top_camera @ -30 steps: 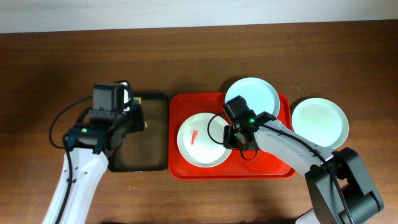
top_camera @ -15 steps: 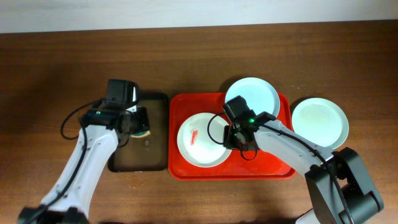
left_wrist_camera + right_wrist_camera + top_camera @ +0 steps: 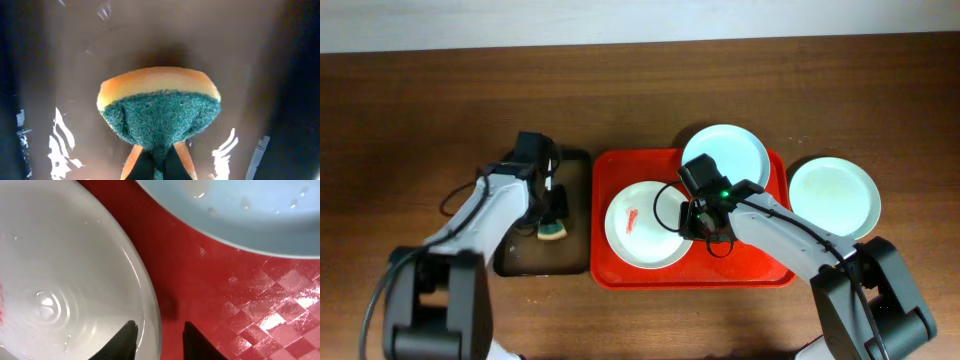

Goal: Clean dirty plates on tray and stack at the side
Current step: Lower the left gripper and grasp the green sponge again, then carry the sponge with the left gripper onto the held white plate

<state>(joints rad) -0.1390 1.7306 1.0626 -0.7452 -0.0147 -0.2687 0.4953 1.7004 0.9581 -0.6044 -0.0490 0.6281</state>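
Left gripper (image 3: 546,207) has come down lower over the brown tray (image 3: 535,258) within the last second and now pinches the sponge (image 3: 160,110) hard, so wiping can start. Right gripper (image 3: 159,330) has not moved: fingers apart, astride the rim of the smeared plate (image 3: 640,225) on the red tray (image 3: 750,268), not clamped. Second plate (image 3: 725,155) overhangs the tray's far edge, third plate (image 3: 833,197) lies on the table (image 3: 620,100) — both tray rims stand between sponge and smear.

Bare tray (image 3: 200,295) strip separates smeared plate (image 3: 65,280) and mint plate (image 3: 240,215), seemingly passable.
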